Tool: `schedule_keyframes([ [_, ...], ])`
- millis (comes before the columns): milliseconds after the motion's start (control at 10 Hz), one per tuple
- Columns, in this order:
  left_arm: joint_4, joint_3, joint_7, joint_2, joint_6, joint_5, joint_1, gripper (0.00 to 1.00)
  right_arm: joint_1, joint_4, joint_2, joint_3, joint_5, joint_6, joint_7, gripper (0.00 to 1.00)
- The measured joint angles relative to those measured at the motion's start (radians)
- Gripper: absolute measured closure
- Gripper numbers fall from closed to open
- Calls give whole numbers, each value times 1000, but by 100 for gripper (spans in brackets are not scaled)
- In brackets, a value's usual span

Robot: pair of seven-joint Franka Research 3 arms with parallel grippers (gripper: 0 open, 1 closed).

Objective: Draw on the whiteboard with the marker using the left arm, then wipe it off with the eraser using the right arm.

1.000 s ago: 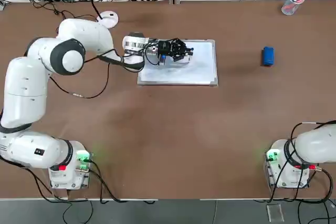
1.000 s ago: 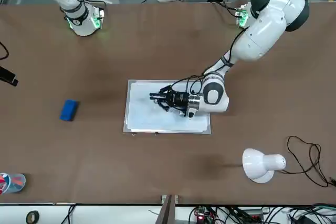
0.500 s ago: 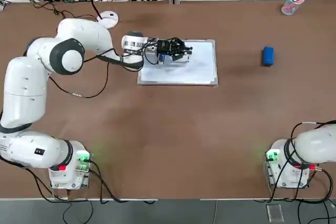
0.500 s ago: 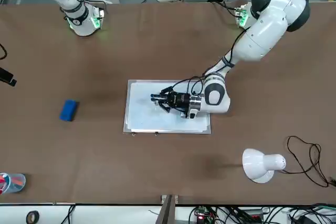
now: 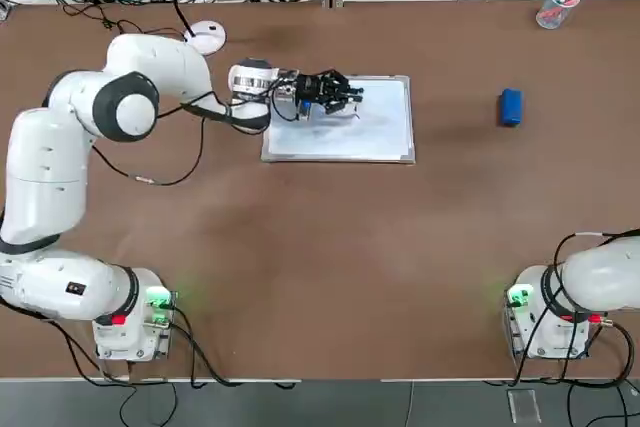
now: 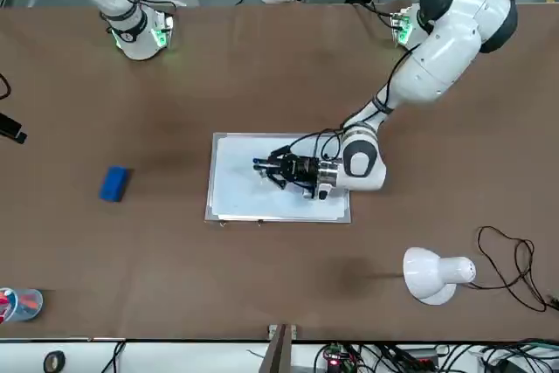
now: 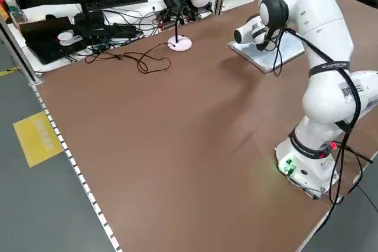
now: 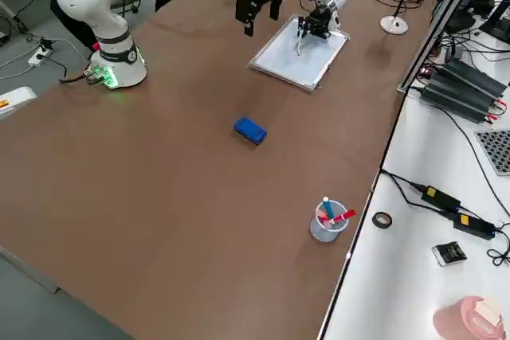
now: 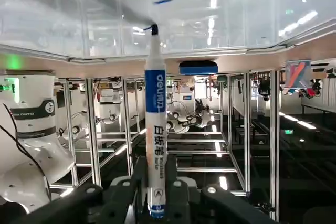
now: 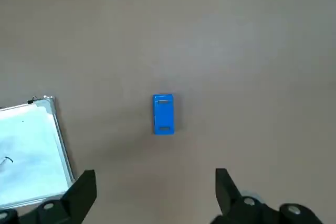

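The left arm [image 5: 120, 107] reaches across the table, wrist turned level, its left gripper [image 5: 343, 95] low and clamped tight — fingers closed. The right arm [image 5: 600, 277] stays folded above its base, its right gripper [image 10: 152, 195] hanging high, pointing down — fingers [image 10: 84, 190] spread wide.

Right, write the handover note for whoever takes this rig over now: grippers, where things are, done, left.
Left gripper: shut on the marker, tip on the whiteboard, near its middle.
Right gripper: open, empty, held high above the table on the robot's right side.
Eraser: lying on the table to the right of the board, apart from it, untouched.
Done: marker picked up, drawing under way; a small dark stroke shows on the board.
Left: finish the drawing, then the right arm picks up the eraser and wipes the board.
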Motion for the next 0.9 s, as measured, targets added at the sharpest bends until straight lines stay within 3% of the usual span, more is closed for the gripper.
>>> schedule_keyframes([
  [900, -105, 0, -27, -74, -10, 67, 45, 82, -1, -3, 0, 0, 0, 0, 0, 0],
])
